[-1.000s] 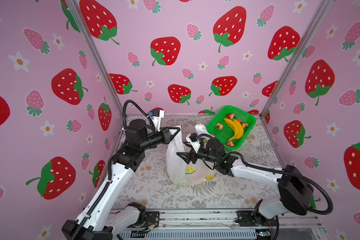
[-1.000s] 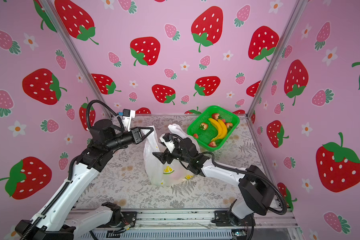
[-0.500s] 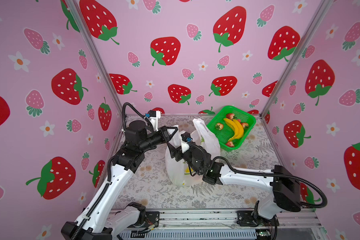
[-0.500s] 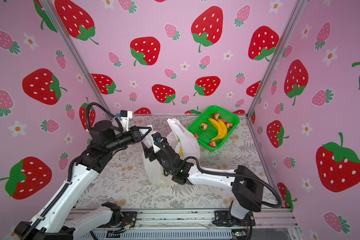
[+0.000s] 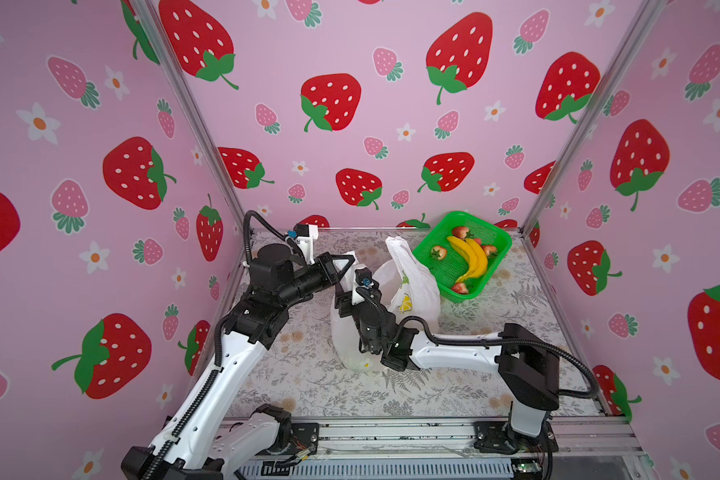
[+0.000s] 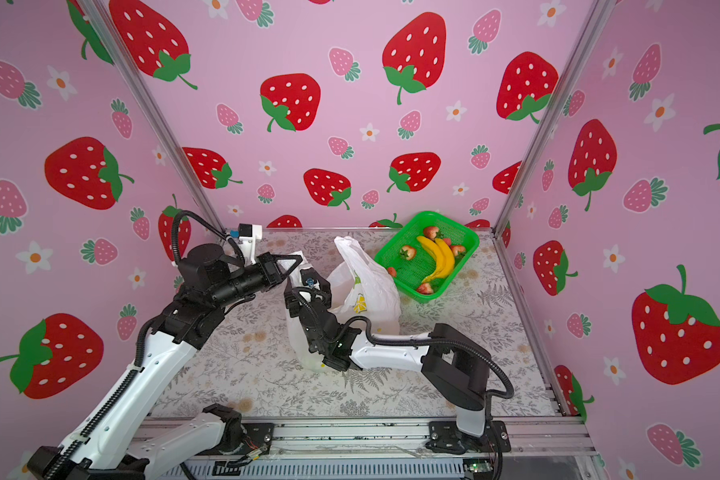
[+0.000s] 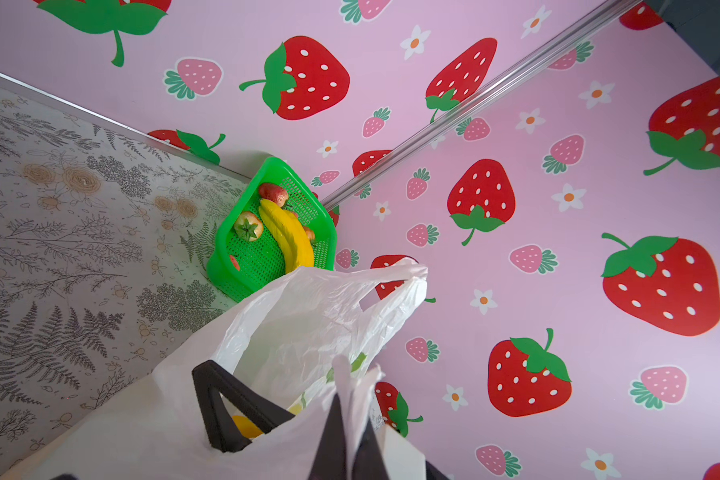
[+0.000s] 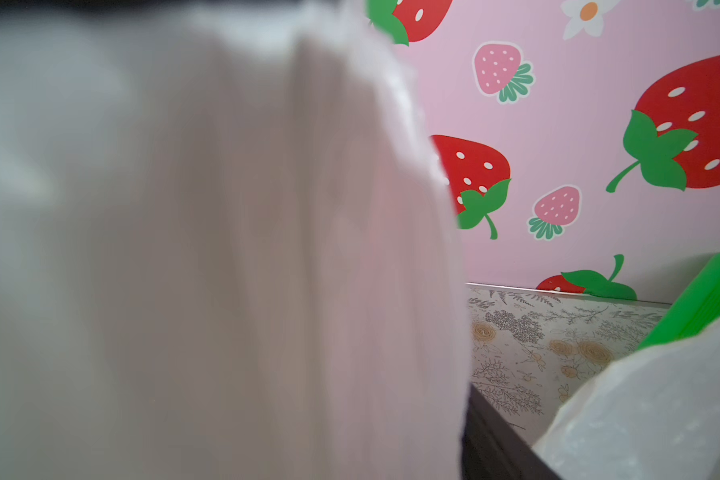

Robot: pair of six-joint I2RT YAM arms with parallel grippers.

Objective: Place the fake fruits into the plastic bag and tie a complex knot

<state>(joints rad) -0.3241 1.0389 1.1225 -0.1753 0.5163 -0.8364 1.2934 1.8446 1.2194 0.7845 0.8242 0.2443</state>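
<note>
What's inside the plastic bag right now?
Through the open mouth of the plastic bag, the left wrist view shows one yellow-orange fruit behind a finger of the right gripper. The bag's white film and the gripper cover whatever lies deeper.

Three pink walls [image 5: 391,137] close in the workspace, printed with large red strawberries, small pink strawberries and white flowers. Silver metal posts [image 5: 192,124] run up both back corners. The table [image 5: 308,374] wears a pale covering with grey ferns and tan blossoms; an aluminium rail [image 5: 391,432] crosses its front edge. Light is even, shadows soft.
</note>
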